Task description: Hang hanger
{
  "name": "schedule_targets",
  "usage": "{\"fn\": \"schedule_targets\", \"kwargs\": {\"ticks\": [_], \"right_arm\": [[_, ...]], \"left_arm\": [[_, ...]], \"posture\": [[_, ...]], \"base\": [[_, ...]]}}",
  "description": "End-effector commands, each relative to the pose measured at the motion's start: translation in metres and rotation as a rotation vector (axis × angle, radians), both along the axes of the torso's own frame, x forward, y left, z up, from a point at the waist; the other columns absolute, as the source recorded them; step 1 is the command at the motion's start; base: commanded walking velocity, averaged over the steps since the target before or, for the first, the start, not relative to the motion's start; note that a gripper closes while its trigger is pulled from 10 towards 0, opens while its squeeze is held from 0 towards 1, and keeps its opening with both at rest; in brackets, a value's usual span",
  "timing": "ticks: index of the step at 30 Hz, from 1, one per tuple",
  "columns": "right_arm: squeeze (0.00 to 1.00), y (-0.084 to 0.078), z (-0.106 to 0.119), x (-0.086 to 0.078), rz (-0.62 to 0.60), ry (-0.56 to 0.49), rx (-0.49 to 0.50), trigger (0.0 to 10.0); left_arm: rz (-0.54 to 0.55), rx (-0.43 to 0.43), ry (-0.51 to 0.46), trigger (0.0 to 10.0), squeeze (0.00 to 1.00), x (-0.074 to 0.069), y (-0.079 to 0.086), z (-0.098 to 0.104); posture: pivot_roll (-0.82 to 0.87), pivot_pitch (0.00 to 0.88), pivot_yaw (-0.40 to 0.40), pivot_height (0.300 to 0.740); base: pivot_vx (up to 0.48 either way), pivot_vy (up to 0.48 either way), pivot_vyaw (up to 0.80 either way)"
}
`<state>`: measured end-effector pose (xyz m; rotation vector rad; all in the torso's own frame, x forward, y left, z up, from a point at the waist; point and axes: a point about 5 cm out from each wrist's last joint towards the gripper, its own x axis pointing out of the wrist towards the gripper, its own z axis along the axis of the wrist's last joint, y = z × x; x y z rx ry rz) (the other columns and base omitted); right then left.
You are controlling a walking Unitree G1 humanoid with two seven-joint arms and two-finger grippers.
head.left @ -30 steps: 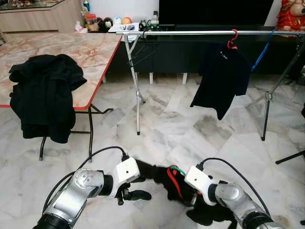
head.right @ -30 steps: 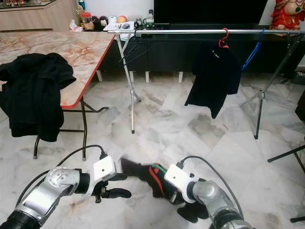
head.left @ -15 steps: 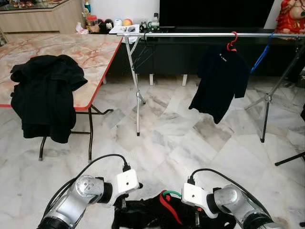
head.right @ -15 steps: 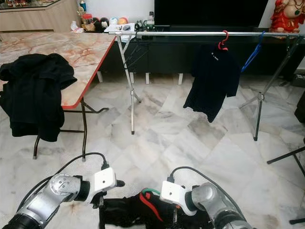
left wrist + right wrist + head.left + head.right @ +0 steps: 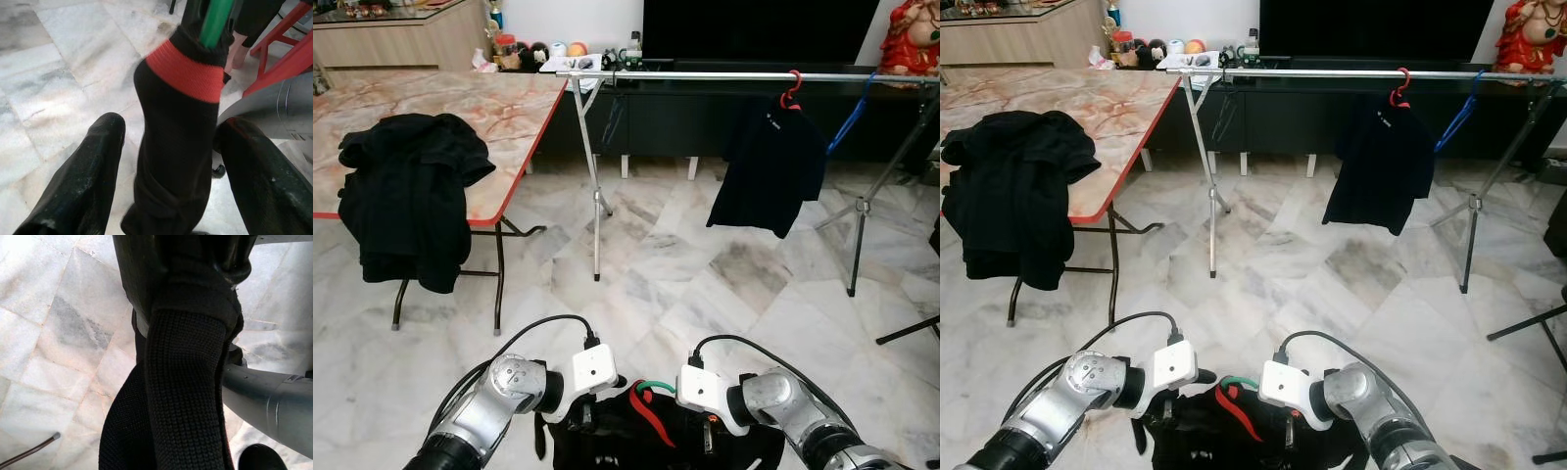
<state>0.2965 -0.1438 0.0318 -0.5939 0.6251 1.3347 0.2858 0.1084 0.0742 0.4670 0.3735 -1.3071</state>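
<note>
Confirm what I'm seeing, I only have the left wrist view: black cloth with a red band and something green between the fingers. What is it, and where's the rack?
Observer: It's a black shirt on a green hanger, held low in front of the robot between the left hand and the right hand.
Operator: Rack?
Observer: The rail runs across the room ahead, past the floor.
Operator: Anything on it already?
Observer: One black shirt on a red hanger, and a blue hanger further right.
Operator: Other clothes around?
Observer: A black pile hangs over the edge of the table on the left.
</note>
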Motion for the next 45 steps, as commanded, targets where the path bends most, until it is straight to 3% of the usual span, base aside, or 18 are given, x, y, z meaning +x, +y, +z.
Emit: {"fn": "schedule_targets", "kwargs": {"ticks": [1,10,14,15,16,17,18,19,21,45], "right_arm": [[0.0,0.005,0.008,0.006,0.014,-0.026,0.04,0.0],[0.0,0.013,0.021,0.016,0.004,-0.056,0.087,0.0],[0.0,0.016,0.026,0.02,0.001,-0.062,0.102,0.0],[0.0,0.017,0.027,0.02,0.004,-0.062,0.107,0.0],[0.0,0.018,0.027,0.02,0.005,-0.062,0.11,0.0],[0.0,0.018,0.028,0.02,0.006,-0.062,0.113,0.0],[0.0,0.019,0.029,0.021,0.005,-0.063,0.119,0.0],[0.0,0.019,0.029,0.021,0.004,-0.063,0.12,0.0],[0.0,0.019,0.029,0.022,0.002,-0.064,0.121,0.0],[0.0,0.022,0.033,0.025,-0.031,-0.074,0.147,0.0]], "left_arm": [[-0.001,-0.006,0.0,10.0,0.0,0.002,0.001,0.001],[-0.012,-0.03,0.024,10.0,0.0,0.003,-0.002,0.0],[-0.019,-0.039,0.029,8.9,0.0,0.003,-0.005,0.0],[-0.019,-0.044,0.031,7.9,0.0,0.003,-0.005,0.0],[-0.02,-0.048,0.033,7.9,0.0,0.003,-0.005,0.0],[-0.02,-0.05,0.034,7.0,0.0,0.003,-0.006,0.0],[-0.014,-0.066,0.041,4.0,0.0,0.003,-0.007,0.0],[-0.011,-0.073,0.044,4.0,0.0,0.003,-0.007,0.0],[-0.007,-0.086,0.048,0.2,0.0,0.003,-0.01,0.001],[-0.005,-0.109,0.056,0.0,0.0,0.003,-0.012,0.001]], "posture": [[0.13,0.05,-0.007,0.74],[0.13,0.063,-0.008,0.74],[0.13,0.065,-0.008,0.74],[0.13,0.066,-0.011,0.74],[0.13,0.067,-0.011,0.74],[0.13,0.067,-0.011,0.74],[0.13,0.067,-0.011,0.74],[0.13,0.067,-0.013,0.74],[0.13,0.068,-0.013,0.74],[0.12,0.072,-0.017,0.74]], "base": [[0.0,0.0,0.0],[0.0,0.0,0.0],[0.0,0.0,0.0],[0.0,0.0,0.0],[0.0,0.0,0.0],[0.0,0.0,0.0],[0.0,0.0,0.0],[0.0,0.0,0.0],[0.0,0.0,0.0],[0.0,0.0,0.0]]}}
